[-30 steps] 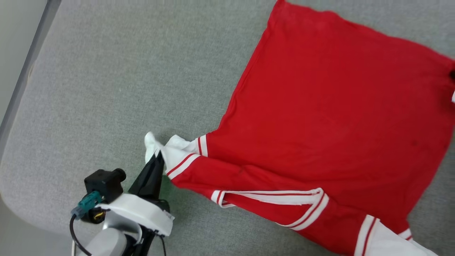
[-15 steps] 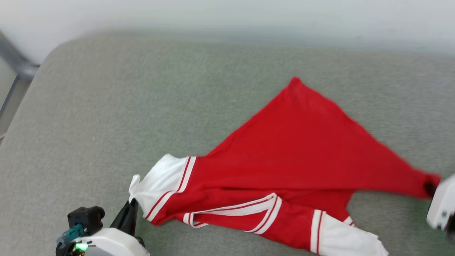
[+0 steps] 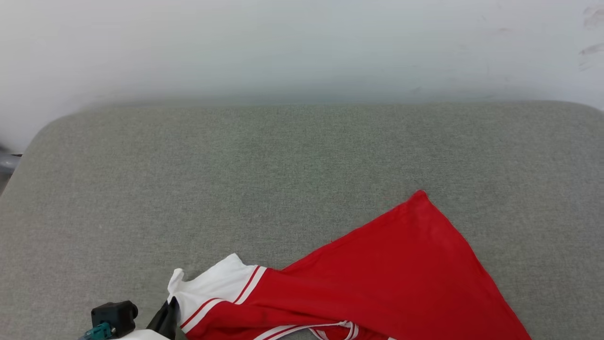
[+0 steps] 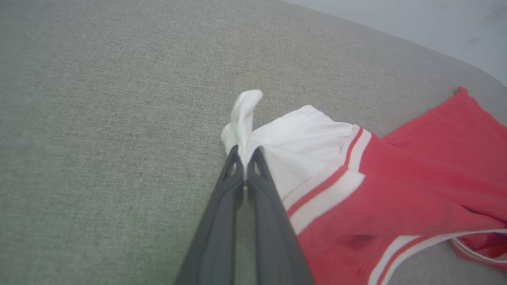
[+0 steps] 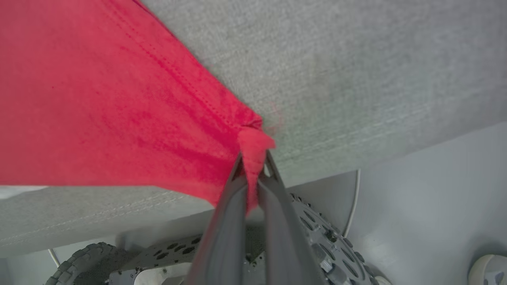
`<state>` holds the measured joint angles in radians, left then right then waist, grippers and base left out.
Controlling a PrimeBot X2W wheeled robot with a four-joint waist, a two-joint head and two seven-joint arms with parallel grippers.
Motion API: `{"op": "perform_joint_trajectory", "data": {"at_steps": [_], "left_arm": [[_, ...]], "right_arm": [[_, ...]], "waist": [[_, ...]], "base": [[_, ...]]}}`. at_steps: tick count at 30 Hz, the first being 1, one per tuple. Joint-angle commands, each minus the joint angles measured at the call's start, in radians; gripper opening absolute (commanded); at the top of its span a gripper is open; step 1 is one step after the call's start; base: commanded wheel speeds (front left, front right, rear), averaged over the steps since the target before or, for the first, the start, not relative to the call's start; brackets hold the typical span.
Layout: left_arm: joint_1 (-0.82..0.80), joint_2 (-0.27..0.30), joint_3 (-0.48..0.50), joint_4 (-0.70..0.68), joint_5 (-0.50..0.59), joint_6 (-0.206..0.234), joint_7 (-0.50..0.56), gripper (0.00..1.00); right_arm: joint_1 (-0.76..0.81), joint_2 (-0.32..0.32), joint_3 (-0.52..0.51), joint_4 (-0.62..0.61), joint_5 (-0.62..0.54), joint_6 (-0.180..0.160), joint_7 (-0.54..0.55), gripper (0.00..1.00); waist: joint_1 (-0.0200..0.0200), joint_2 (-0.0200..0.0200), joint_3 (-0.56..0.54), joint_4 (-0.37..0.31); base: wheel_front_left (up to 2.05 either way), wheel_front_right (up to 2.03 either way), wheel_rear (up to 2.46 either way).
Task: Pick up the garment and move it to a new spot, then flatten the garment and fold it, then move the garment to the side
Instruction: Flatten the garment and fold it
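- Over the last second the head camera tipped upward. A pale wall (image 3: 283, 47) came into the top of the frame and the grey padded surface (image 3: 283, 165) slid down it. That shift belonged to the camera, not to the things.
- The garment (image 3: 377, 283) had itself changed shape. A second before it lay as a broad, nearly square sheet. Now it was drawn into a narrow wedge, with one free corner pointing up at lower right of centre and the rest running off the bottom edge.
- The left gripper (image 4: 245, 154) was pinched tight on the white sleeve (image 4: 301, 146), at the middle of its wrist view. A tuft of white cloth stood up above the tips.
- The right gripper (image 5: 252, 162) was clamped on a red hem corner at the centre of its wrist view. The cloth bunched between the fingers and stretched away to the upper left. Beneath it showed the surface's near edge and a wheel (image 5: 79, 261) of the robot's base.
- With both ends held and the cloth pulled long, the move to a new spot was probably under way. Flattening and folding were not yet done.
- The garment occupied the lower right of the head view, over the near part of the surface. How much of it hung clear could not be told.
- It looked soft and thin, plain bright red on the side facing up. Red-white striped trim (image 4: 340, 174) ran along the sleeve seam, and a striped band curled at the lower right of the left wrist view.
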<state>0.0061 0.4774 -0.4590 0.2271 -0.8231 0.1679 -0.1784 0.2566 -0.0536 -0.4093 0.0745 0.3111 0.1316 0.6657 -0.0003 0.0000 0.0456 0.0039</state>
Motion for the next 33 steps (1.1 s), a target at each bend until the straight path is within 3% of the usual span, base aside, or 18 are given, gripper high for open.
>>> {"op": "perform_joint_trajectory", "data": {"at_steps": [1,2,3,10,11,17,22,28,33], "left_arm": [[0.011,0.004,-0.003,0.001,0.002,0.005,0.000,0.00],[0.012,0.004,-0.002,0.000,0.001,0.006,0.000,0.00],[0.013,0.002,-0.004,-0.002,0.002,0.008,0.000,0.00],[-0.011,0.003,-0.019,-0.016,0.013,0.005,0.008,0.00],[-0.024,-0.004,-0.030,-0.028,0.022,0.007,0.012,0.00],[-0.077,-0.020,-0.046,-0.055,0.040,0.001,0.014,0.00],[-0.134,-0.034,-0.063,-0.074,0.060,-0.007,0.019,0.00],[-0.198,-0.056,-0.080,-0.082,0.078,-0.023,0.019,0.00],[-0.241,-0.071,-0.087,-0.077,0.082,-0.038,0.005,0.00]], "right_arm": [[0.014,0.003,0.008,0.014,0.029,-0.002,-0.016,0.00],[0.019,0.004,0.018,0.026,0.048,-0.002,-0.032,0.33],[0.018,0.004,0.024,0.033,0.063,-0.002,-0.057,1.00],[-0.070,0.004,0.018,0.011,0.028,-0.002,-0.317,1.00],[-0.122,-0.010,0.022,0.016,0.007,-0.002,-0.429,1.00],[-0.263,-0.075,0.096,0.111,0.010,-0.001,-0.513,1.00],[-0.422,-0.155,0.220,0.222,0.041,-0.002,-0.413,1.00],[-0.609,-0.274,0.371,0.298,0.119,-0.001,-0.146,1.00],[-0.734,-0.337,0.491,0.314,0.155,-0.001,0.034,1.00]], "waist": [[0.0003,0.0000,-0.006,-0.004],[0.0003,0.0000,-0.008,-0.006],[0.0003,0.0000,-0.009,-0.006],[0.0003,0.0000,-0.010,0.010],[0.0003,0.0000,-0.006,0.028],[0.0003,0.0000,0.029,0.069],[0.0003,0.0000,0.084,0.099],[0.0003,0.0000,0.144,0.139],[0.0003,0.0000,0.199,0.162]], "base": [[0.00,0.00,0.00],[0.00,0.00,0.00],[0.00,0.00,0.00],[0.00,0.00,0.00],[0.00,0.00,0.00],[0.00,0.00,0.00],[0.00,0.00,0.00],[0.00,0.00,0.00],[0.00,0.00,0.00]]}}
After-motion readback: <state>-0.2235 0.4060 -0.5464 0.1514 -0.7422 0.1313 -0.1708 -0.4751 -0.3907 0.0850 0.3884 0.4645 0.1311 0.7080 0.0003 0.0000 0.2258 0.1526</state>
